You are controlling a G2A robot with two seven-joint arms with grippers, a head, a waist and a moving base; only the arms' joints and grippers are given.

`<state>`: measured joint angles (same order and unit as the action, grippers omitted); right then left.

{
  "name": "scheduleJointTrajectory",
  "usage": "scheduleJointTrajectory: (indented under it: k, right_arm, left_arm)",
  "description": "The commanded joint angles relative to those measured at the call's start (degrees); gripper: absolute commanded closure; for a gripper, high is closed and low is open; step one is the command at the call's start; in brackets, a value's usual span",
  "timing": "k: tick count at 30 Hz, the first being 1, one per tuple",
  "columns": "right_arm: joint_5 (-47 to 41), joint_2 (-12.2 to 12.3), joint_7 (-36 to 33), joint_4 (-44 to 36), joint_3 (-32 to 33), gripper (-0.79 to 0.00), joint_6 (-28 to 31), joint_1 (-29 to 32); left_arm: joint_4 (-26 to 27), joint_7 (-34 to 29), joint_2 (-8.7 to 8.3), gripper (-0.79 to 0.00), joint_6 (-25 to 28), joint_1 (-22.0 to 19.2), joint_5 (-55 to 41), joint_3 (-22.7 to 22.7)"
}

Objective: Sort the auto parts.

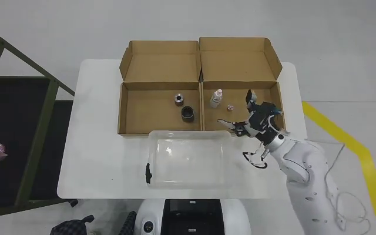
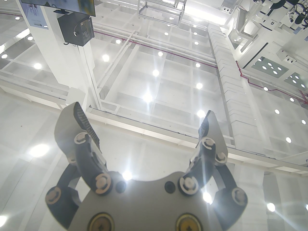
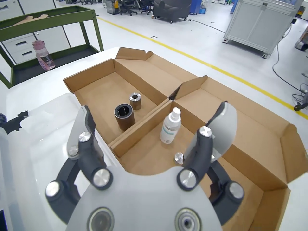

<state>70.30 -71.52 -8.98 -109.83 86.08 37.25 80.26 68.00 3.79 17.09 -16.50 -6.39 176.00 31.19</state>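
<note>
Grouped by kind, cylinders stood in the left box, bottle and cap in the right box, where the right gripper hovered, fingers wide.

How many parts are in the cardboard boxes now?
4: steel sleeve and black sleeve in the left box; white bottle and small metal cap in the right box.

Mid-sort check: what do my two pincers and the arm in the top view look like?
Both the left pincer and right pincer have a grey metal palm plate, black linkages with round silver pivots, and two curved pale fingers with dark ribbed pads. The right arm has a smooth white shell.
</note>
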Motion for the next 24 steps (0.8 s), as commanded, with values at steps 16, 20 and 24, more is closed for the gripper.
scheduleJointTrajectory:
  k: [16, 20, 24]
  right_arm:
    - [2.0, 1.5, 16.6, 3.0, 13.4, -0.785, -0.8, 14.5]
    - [2.5, 1.7, 19.5, 4.3, 15.2, -0.785, -0.8, 16.4]
    - [3.6, 1.9, 22.2, 5.2, 16.4, -0.785, -0.6, 17.9]
  left_arm:
    - [0.0, 0.0, 0.00, -0.785, 0.0, 0.0, 0.0, 0.0]
    - [0.0, 0.0, 0.00, -0.785, 0.0, 0.0, 0.0, 0.0]
    - [0.0, 0.0, 0.00, -0.785, 0.0, 0.0, 0.0, 0.0]
